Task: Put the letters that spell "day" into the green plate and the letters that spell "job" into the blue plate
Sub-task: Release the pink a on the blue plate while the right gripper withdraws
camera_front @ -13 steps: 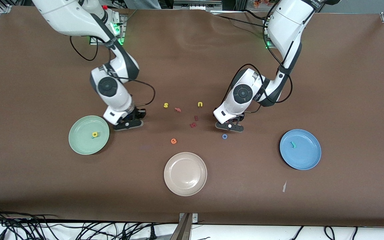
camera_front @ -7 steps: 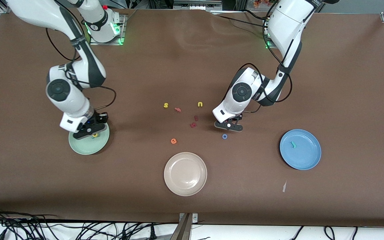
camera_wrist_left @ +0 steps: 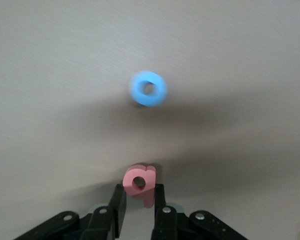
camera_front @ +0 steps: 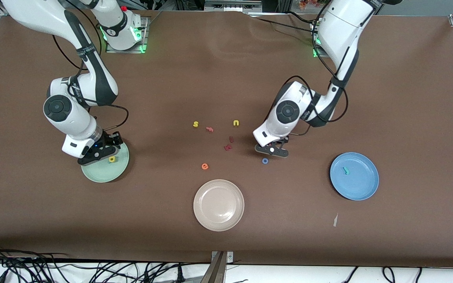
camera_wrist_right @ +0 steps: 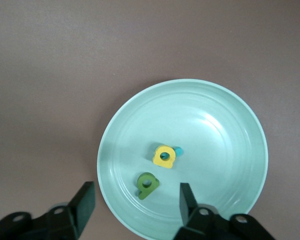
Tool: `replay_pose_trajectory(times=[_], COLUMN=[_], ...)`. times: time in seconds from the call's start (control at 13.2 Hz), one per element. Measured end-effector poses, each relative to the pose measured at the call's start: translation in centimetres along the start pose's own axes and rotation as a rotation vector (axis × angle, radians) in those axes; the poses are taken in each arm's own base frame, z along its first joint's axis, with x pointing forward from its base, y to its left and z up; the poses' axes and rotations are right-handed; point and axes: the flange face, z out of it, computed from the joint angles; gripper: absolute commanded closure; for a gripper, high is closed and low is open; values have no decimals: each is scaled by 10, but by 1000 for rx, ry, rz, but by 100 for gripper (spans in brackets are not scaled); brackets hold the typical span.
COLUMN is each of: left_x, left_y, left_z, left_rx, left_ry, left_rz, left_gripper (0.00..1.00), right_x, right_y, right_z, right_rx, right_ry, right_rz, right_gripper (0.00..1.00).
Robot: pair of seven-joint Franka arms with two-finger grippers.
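Note:
My left gripper (camera_front: pixel 271 150) is shut on the salmon-red "b" (camera_wrist_left: pixel 139 181), low over the table. The blue ring "o" (camera_front: pixel 265 160) lies loose just nearer the camera, and also shows as the blue ring "o" (camera_wrist_left: pixel 148 89) in the left wrist view. The teal "j" (camera_front: pixel 345 170) lies in the blue plate (camera_front: pixel 362 184). My right gripper (camera_wrist_right: pixel 135 196) stands open over the green plate (camera_wrist_right: pixel 215 130). The olive-green "d" (camera_wrist_right: pixel 147 185) lies in it, apart from both fingers. Beside it is the yellow "a" (camera_wrist_right: pixel 164 156), with the teal "y" (camera_wrist_right: pixel 179 150) peeking from under it.
A beige plate (camera_front: pixel 218 204) sits near the front edge. Loose letters lie mid-table: yellow "s" (camera_front: pixel 196 124), yellow "u" (camera_front: pixel 236 123), orange "e" (camera_front: pixel 205 166), and dark red letters (camera_front: pixel 228 147). A paper scrap (camera_front: pixel 335 220) lies near the blue plate.
My right arm swung from beside the green plate to over it and opened, and the "d" now lies in the plate. My left gripper shut on the "b".

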Motion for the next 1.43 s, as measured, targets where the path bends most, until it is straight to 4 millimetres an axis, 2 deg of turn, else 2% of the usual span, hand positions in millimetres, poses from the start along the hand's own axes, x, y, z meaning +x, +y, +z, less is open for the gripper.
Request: replay_pose_trajectory(times=[0.08, 0.15, 0.23, 0.45, 0.6, 0.76, 0.83, 0.91, 0.98, 1.13, 1.21, 1.28, 1.43], left_x=[9, 18, 26, 43, 46, 46, 46, 46, 47, 48, 49, 51, 57], left_y=[-19, -41, -64, -136, -178, -221, -241, -259, -275, -297, -299, -295, -270], left_z=[-12, -25, -37, -61, -66, -69, -72, -74, -72, -63, -59, -58, -62], left_rx=[5, 16, 35, 83, 84, 80, 79, 80, 81, 74, 66, 44, -10], left_ry=[-11, -13, -7, 10, 9, 9, 12, 15, 14, 7, 7, 13, 26], left_rz=[24, 56, 88, 155, 201, 257, 285, 307, 316, 300, 282, 236, 144], left_gripper=[87, 86, 84, 83, 83, 82, 72, 41, 0, 0, 0, 0, 0], right_x=[1, 3, 6, 13, 14, 6, 0, -6, -11, -17, -17, -18, -20], right_y=[1, 1, 3, 7, 10, 12, 12, 12, 11, 11, 13, 15, 18], right_z=[-2, -4, -8, -31, -63, -111, -140, -172, -204, -265, -288, -304, -312], right_rx=[0, -1, 5, 42, 41, 35, 32, 31, 38, 72, 76, 78, 79], right_ry=[4, 9, 15, 37, 47, 39, 30, 17, 6, -5, -1, 0, -10], right_rz=[2, 3, 18, 92, 119, 174, 194, 208, 220, 237, 239, 241, 247], right_gripper=[21, 16, 0, 0, 0, 0, 0, 0, 0, 0, 0, 0, 0])
